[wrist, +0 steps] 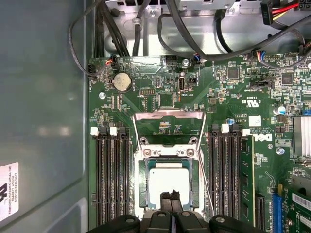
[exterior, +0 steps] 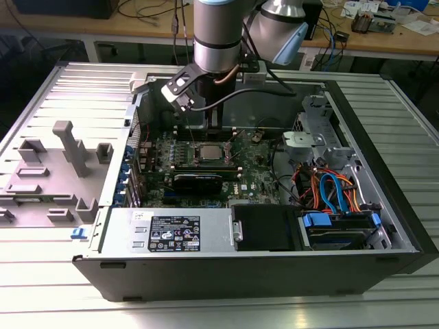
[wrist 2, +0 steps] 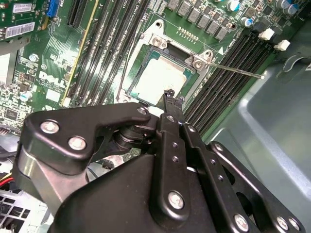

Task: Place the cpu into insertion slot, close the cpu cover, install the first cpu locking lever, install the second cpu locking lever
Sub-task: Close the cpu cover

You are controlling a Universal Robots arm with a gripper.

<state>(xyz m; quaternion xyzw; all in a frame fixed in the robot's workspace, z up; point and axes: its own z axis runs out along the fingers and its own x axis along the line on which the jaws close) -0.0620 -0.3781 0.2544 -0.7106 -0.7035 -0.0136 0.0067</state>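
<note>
Silver-grey and flat, the cpu [exterior: 208, 153] lies in its socket on the green motherboard [exterior: 254, 175] inside the open computer case [exterior: 384, 205]. In the exterior view, taking the socket as the clock's centre, the arm [exterior: 217, 34] stands over it at twelve o'clock. The black expansion card [exterior: 197, 181] lies just beside it at six o'clock. Orange and blue cables [exterior: 333, 192] bunch at three o'clock. A grey plastic fixture [exterior: 65, 137] stands outside the case at nine o'clock, on the ribbed metal table [exterior: 206, 308].

In the second wrist view the black gripper [wrist 2: 170, 95] has its claw pressed together with nothing pinched, the tips poised over one edge of the cpu. A thin metal lever [wrist 2: 235, 70] juts from a socket corner.

In the first wrist view the fingertips [wrist: 166, 198] meet above the same chip edge. The cpu cover [wrist: 168, 115] is swung open on the socket's far side from the gripper, with bare board visible through its window. A round coin battery [wrist: 122, 82] sits beyond it.
</note>
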